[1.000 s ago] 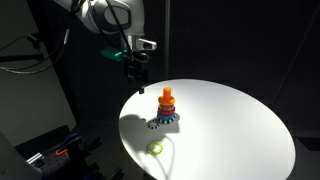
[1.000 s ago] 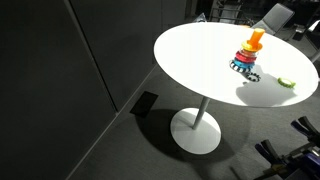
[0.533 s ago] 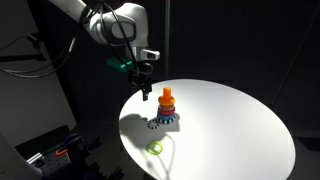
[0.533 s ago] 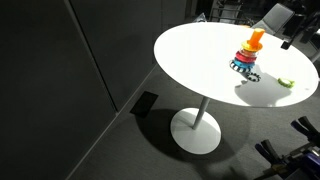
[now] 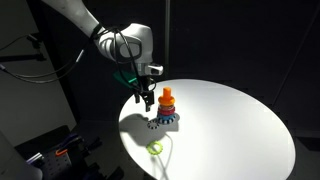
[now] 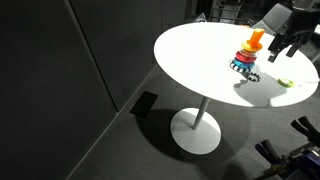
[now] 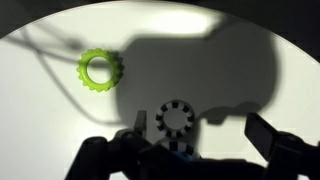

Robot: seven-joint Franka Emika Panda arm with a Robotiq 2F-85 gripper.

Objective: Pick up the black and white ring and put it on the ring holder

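The black and white ring (image 5: 153, 126) lies flat on the white round table, right beside the ring holder's base; it also shows in the other exterior view (image 6: 252, 76) and in the wrist view (image 7: 175, 118). The ring holder (image 5: 167, 101) stands upright with orange, red and yellow rings over a blue and white base, and is seen in both exterior views (image 6: 252, 45). Its base edge shows low in the wrist view (image 7: 180, 150). My gripper (image 5: 146, 100) is open and empty, hanging above the table just beside the holder and over the black and white ring (image 7: 200, 135).
A toothed yellow-green ring (image 5: 155, 148) lies near the table's front edge, apart from the others, and shows in the wrist view (image 7: 99, 69). The white round table (image 5: 230, 130) stands on a single pedestal (image 6: 197, 128). The surroundings are dark.
The arm has come down and moved toward the ring holder. The gripper is now close beside the holder and lower over the table. The rings have not moved.
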